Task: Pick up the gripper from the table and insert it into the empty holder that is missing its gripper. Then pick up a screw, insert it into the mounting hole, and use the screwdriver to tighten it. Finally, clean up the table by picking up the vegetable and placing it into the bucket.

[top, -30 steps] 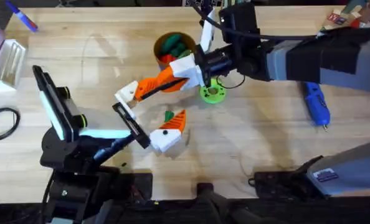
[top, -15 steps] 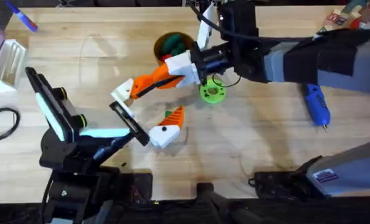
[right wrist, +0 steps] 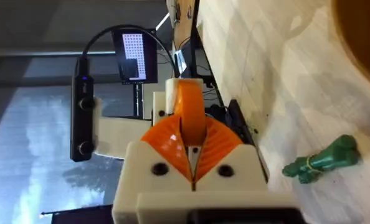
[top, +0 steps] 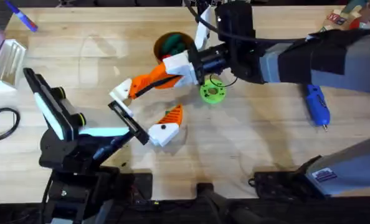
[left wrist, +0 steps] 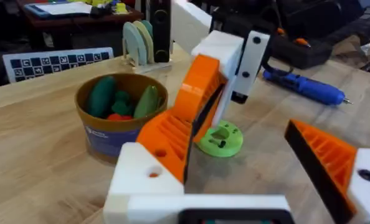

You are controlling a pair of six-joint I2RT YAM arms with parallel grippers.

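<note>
The orange wedge gripper (top: 149,80) is pinched in my right gripper (top: 185,68), whose orange ribbed pads (right wrist: 163,140) are shut on it (right wrist: 190,115). Its far end sits against the white holder (top: 119,94) (left wrist: 144,180), one finger block of my left gripper (top: 144,112), which is open; the other finger carries an orange tip (left wrist: 325,155). The dark green vegetable (right wrist: 322,160) lies on the table. The bucket (top: 172,46) (left wrist: 119,118) with toy vegetables stands just behind the right gripper. The blue screwdriver (top: 316,104) (left wrist: 303,85) lies at the right.
A bright green disc (top: 212,92) (left wrist: 221,138) lies under the right wrist. A blue-and-red pen (top: 23,18), a white rack (top: 7,59) and a black cable loop (top: 1,121) are at the left. Colourful items (top: 347,15) sit at the far right corner.
The right gripper has carried the orange wedge a little left and away from me. The left gripper shifted slightly left with it. The wedge stays pinched.
</note>
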